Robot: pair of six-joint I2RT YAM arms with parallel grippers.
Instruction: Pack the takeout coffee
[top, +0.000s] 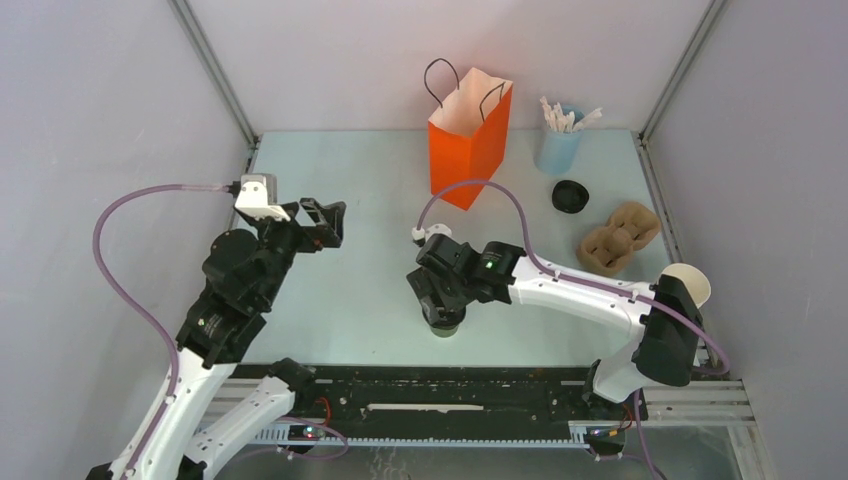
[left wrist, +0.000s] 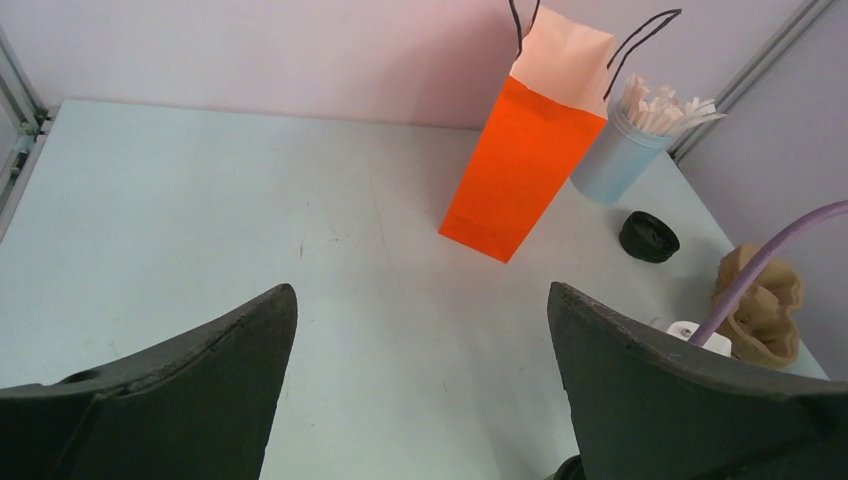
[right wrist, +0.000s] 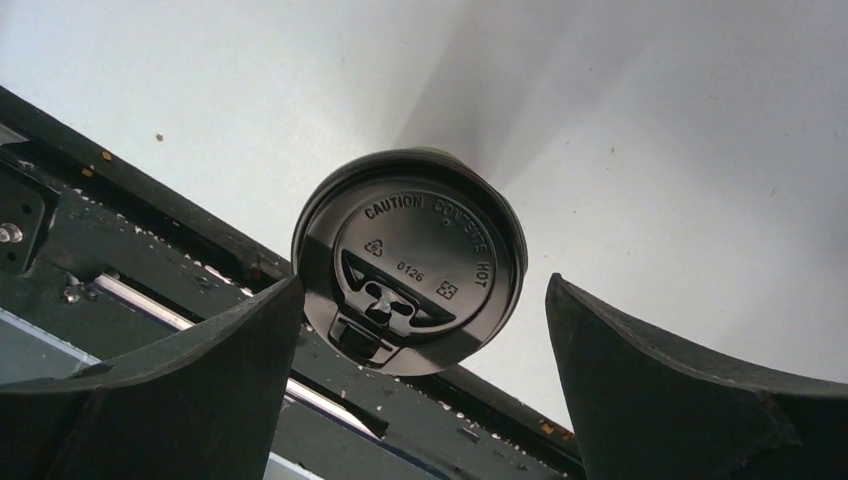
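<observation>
The takeout coffee (right wrist: 408, 262), an olive-green cup with a round black lid, stands near the table's front edge; in the top view only its lower part (top: 443, 326) shows under my right wrist. My right gripper (right wrist: 420, 350) is open just above it, one finger on each side of the lid and a little nearer the camera, not touching it. The orange paper bag (top: 469, 140) stands open at the back centre and also shows in the left wrist view (left wrist: 522, 165). My left gripper (top: 327, 222) is open and empty over the left half of the table (left wrist: 418, 300).
A pale blue cup of white sticks (top: 560, 138) stands right of the bag. A loose black lid (top: 569, 196) and a brown cardboard cup carrier (top: 617, 238) lie at the right. A lidless cup (top: 688, 286) sits by the right arm. A black rail (top: 450, 392) runs along the front edge.
</observation>
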